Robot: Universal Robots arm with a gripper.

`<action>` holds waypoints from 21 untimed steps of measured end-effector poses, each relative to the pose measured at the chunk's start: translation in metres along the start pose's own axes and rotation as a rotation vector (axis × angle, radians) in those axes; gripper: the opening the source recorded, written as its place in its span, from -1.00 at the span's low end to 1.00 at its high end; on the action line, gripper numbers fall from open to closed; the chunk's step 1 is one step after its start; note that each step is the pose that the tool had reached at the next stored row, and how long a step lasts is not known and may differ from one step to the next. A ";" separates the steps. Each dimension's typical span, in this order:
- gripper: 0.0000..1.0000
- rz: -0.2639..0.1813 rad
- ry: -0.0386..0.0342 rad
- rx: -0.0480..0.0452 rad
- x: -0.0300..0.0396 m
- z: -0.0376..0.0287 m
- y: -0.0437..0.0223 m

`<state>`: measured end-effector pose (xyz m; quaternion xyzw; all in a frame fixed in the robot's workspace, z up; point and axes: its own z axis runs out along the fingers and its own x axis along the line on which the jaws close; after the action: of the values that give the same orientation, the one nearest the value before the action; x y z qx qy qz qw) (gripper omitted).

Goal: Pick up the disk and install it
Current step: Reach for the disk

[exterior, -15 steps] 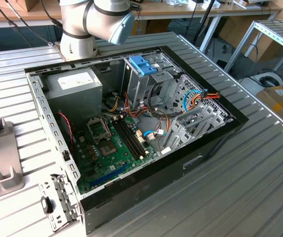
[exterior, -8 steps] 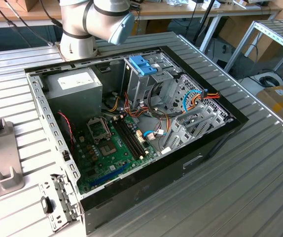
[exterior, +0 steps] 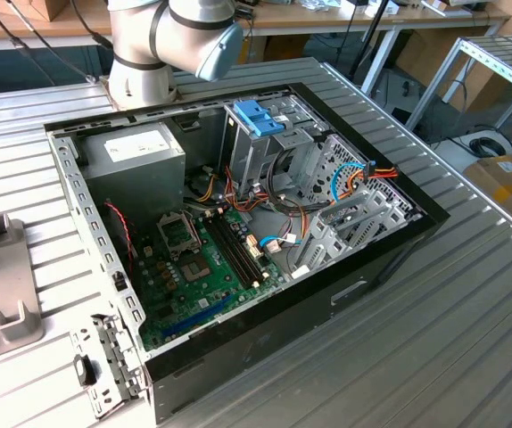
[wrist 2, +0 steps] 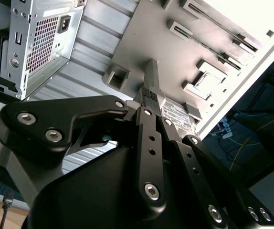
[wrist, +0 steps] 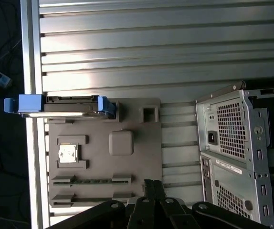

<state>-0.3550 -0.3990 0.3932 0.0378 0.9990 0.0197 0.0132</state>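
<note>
One disk (wrist: 60, 106) stands on edge in the grey holder tray (wrist: 137, 143) on the worktop (wrist: 127, 47). It sits at the tray's end farthest from the pincer (wrist: 151, 185), well apart from it. Seating it upright probably leaves its flat sides free for a grasp. Pincer fingers are pressed together, gripping nothing. Computer case (wrist: 232, 143) sits off to one side of the pincer; disk not yet installed.

Ribbed bare-metal table (wrist: 127, 47) with dull sheen, matt grey plastic holder (wrist: 146, 157), dark metal disk (wrist: 70, 106) edged in smooth light-blue plastic, matt black gripper (wrist 2: 150, 93), perforated bare steel computer case (wrist: 232, 124).
</note>
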 end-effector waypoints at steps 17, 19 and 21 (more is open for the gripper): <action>-0.80 0.000 0.0001 0.0000 0.0182 -0.0005 -0.0013; -0.80 0.000 0.0000 0.0000 0.0190 -0.0005 -0.0014; -0.80 0.000 0.0001 0.0001 0.0199 -0.0006 -0.0015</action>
<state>-0.3750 -0.3989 0.3933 0.0379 0.9990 0.0197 0.0131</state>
